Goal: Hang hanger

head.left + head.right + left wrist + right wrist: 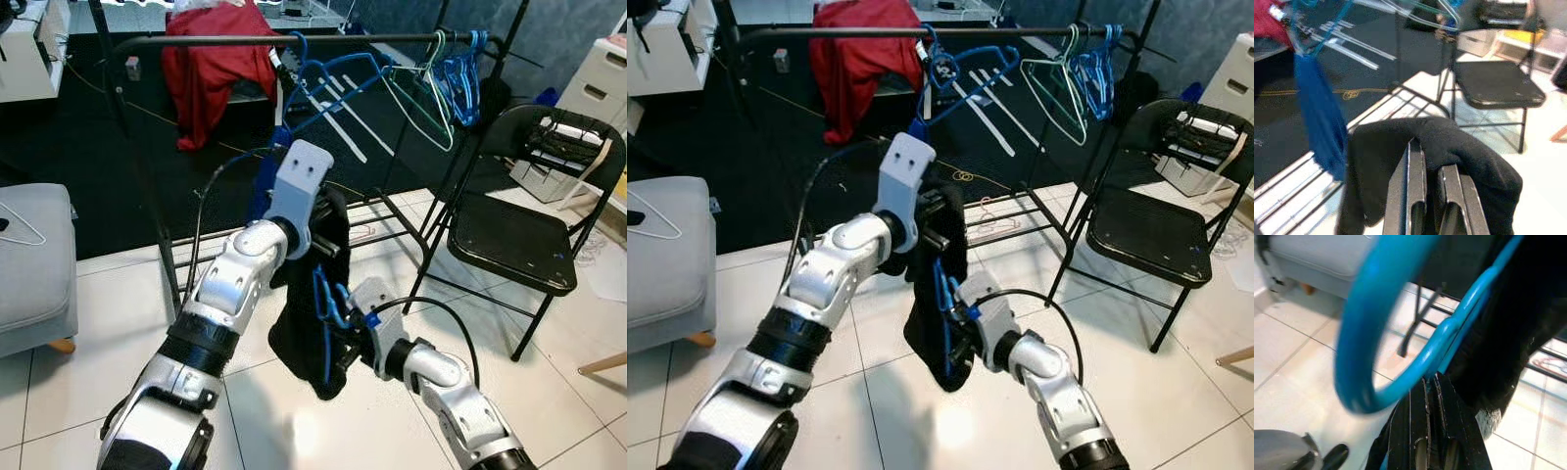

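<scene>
Right gripper (1432,396), fingers clenched on the blue hanger (328,304), holds it low before the rack. Left gripper (1432,196), fingers pinched together on the black garment (313,323) draped over that hanger. Behind: clothes rail (216,41) carrying other hangers (431,83); folding chair (509,240) beside it.

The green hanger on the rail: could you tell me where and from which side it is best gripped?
Probably by the green hanger's bare sloping shoulder wire, approached from the robot's side of the rail. Its hook sits over the rail, crowded by blue hangers on its right, while the triangular frame hangs open toward the camera.
</scene>
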Robot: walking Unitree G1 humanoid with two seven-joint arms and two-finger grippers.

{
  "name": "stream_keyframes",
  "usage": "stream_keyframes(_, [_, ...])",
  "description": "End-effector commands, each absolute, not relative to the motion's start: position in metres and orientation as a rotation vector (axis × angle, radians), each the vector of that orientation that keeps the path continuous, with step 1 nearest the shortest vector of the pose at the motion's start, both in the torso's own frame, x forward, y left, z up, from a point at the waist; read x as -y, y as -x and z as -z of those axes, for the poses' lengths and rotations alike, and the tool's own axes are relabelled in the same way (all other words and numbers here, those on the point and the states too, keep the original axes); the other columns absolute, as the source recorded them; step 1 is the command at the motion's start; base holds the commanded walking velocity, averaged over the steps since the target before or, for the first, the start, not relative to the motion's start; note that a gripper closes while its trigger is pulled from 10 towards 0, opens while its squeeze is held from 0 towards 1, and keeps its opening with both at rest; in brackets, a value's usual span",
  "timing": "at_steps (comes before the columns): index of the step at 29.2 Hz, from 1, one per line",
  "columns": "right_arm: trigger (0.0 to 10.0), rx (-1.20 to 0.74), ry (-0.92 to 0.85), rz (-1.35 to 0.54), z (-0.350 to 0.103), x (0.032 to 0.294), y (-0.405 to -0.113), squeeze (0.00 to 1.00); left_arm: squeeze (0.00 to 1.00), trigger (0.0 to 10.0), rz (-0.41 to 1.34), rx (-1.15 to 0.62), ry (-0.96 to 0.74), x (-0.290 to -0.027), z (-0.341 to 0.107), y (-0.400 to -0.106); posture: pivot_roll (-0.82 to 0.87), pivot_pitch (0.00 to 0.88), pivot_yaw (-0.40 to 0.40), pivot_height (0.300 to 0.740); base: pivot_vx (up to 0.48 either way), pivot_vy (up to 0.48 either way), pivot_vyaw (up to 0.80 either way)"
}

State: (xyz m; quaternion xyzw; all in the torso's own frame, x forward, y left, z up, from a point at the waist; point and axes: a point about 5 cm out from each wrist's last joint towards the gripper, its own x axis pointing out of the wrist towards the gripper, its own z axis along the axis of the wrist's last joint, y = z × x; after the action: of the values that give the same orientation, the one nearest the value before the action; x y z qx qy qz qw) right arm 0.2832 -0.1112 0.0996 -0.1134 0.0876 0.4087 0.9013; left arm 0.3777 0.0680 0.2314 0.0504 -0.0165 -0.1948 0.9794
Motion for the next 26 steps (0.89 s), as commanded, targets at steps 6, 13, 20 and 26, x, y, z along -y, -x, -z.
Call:
stream_keyframes(6, [10.0,-0.206,0.218,-0.955,-0.099,0.101,-0.275,0.00,0.00,10.0,0.169,0.088,-0.117,-0.098,-0.248,-0.396,-0.08,0.108,-0.078,0.740,0.000,0.000,0.00])
stream_keyframes(13, [10.0,-0.197,0.201,-1.012,-0.102,0.092,-0.272,0.00,0.00,10.0,-0.108,0.004,-0.247,-0.143,-0.229,-0.408,-0.07,0.100,-0.077,0.740,0.000,0.000,0.00])
stream_keyframes(20, [10.0,-0.178,0.176,-1.010,-0.106,0.090,-0.273,0.00,0.00,10.0,-0.256,-0.103,-0.371,-0.179,-0.193,-0.403,-0.07,0.100,-0.075,0.740,0.000,0.000,0.00])
stream_keyframes(26, [10.0,-0.171,0.144,-1.023,-0.109,0.089,-0.271,0.00,0.00,10.0,-0.289,-0.166,-0.430,-0.193,-0.173,-0.398,-0.07,0.087,-0.076,0.740,0.000,0.000,0.00])
